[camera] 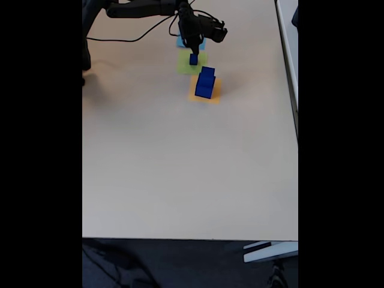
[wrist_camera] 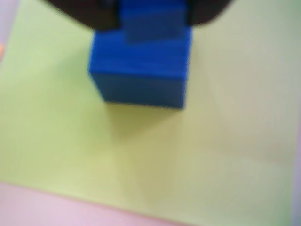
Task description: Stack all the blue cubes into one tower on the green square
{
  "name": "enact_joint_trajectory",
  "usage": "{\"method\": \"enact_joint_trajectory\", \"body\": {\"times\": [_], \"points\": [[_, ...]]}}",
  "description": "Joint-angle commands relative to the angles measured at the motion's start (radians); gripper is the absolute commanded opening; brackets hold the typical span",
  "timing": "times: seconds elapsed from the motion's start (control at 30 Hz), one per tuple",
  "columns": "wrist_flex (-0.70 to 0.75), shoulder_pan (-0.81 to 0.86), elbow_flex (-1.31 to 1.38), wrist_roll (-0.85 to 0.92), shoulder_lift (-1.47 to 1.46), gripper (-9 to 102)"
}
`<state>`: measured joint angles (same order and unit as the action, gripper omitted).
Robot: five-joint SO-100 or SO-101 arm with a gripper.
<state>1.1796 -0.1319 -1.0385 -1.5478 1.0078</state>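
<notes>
A small dark blue cube rests on or hovers just above the green square, casting a shadow toward the view's bottom. My gripper comes in from the top edge, its dark fingers pressed to both sides of a separate, smaller blue cube above that one. In the fixed view the gripper points down over that small cube on the green square. Two other blue cubes stand stacked lower in that view and slightly to the right: a larger one with a smaller one on top.
The two-cube stack sits on an orange square touching the green square's corner. A light-blue square lies partly hidden behind the gripper. A black cable trails left from the arm. The table's right edge is near.
</notes>
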Motion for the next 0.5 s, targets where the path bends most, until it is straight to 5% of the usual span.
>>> {"method": "enact_joint_trajectory", "body": {"times": [0.0, 0.47], "points": [[-0.038, 0.011, -0.015, -0.008, 0.109, 1], [-0.077, 0.014, -0.06, -0.011, 0.127, 1]]}}
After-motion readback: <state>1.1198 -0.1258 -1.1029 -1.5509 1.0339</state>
